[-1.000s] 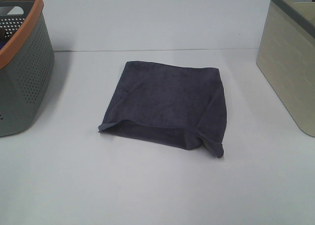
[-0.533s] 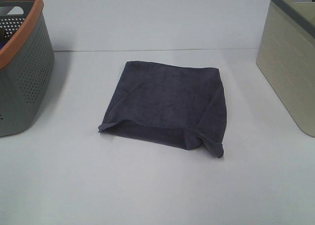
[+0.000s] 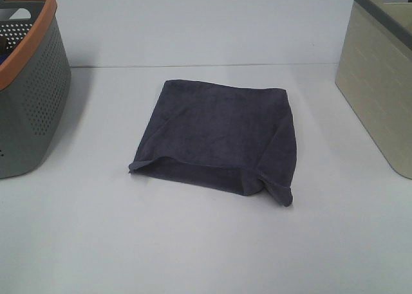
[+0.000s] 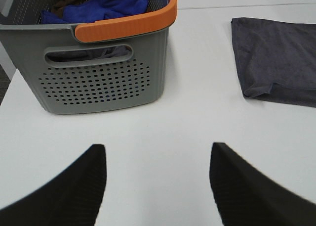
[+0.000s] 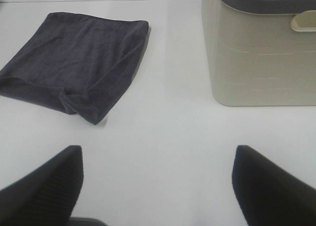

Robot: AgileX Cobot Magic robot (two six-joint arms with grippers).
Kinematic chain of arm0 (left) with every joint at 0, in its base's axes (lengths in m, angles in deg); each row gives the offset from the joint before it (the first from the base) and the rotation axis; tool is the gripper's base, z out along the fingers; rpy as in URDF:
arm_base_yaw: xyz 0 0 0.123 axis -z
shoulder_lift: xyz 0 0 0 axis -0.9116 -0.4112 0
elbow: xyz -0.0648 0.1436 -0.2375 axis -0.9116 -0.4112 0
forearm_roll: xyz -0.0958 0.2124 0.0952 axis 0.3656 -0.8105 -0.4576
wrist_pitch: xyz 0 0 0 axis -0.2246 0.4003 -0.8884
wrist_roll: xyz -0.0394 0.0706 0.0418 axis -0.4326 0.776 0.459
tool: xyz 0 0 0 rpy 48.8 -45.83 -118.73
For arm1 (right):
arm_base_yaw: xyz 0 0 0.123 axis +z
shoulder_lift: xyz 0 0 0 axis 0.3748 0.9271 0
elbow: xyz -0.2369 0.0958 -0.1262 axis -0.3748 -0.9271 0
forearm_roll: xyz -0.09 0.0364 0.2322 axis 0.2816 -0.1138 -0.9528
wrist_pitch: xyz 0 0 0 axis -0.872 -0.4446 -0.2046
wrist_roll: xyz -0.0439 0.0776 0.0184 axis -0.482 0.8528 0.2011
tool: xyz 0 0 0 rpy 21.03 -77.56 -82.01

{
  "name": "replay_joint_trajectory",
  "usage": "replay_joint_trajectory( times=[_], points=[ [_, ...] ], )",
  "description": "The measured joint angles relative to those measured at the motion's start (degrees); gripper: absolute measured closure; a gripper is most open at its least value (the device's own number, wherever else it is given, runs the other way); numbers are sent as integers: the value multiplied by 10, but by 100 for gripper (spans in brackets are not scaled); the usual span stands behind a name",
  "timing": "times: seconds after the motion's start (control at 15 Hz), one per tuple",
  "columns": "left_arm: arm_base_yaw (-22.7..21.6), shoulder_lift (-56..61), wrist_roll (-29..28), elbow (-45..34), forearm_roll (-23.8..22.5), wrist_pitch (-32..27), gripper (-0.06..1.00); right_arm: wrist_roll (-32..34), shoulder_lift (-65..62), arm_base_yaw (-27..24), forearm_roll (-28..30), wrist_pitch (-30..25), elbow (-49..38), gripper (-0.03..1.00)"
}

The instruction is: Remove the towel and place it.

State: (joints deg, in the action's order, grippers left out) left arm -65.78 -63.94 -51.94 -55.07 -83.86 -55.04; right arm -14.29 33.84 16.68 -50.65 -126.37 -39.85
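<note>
One dark towel [image 3: 222, 136] lay folded flat on the white table [image 3: 193, 242], in the middle, between two baskets. One basket was grey [image 3: 29, 82] with an orange rim and lots of little holes, and it stood to the left of the towel, well apart from it. The other basket was cream [image 3: 380, 82] with a dark rim, and it stood to the right, also apart from the towel. The grey basket had cloths [image 4: 106, 3] inside, blue and brown ones. I could not tell how many.

There were two grippers. The left gripper [image 4: 155, 186] hung over bare table near the grey basket, with its two fingers spread wide and nothing between them. The right gripper [image 5: 158, 186] hung over bare table near the cream basket, its two fingers also wide apart and holding nothing. Neither one touched the towel.
</note>
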Motion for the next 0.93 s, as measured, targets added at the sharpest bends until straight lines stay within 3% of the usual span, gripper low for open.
replay_joint_trajectory(
  times=[0.93],
  points=[
    [0, 0, -1, 0, 1, 0, 36, 13, 0, 0, 9, 0, 0, 16]
  ],
)
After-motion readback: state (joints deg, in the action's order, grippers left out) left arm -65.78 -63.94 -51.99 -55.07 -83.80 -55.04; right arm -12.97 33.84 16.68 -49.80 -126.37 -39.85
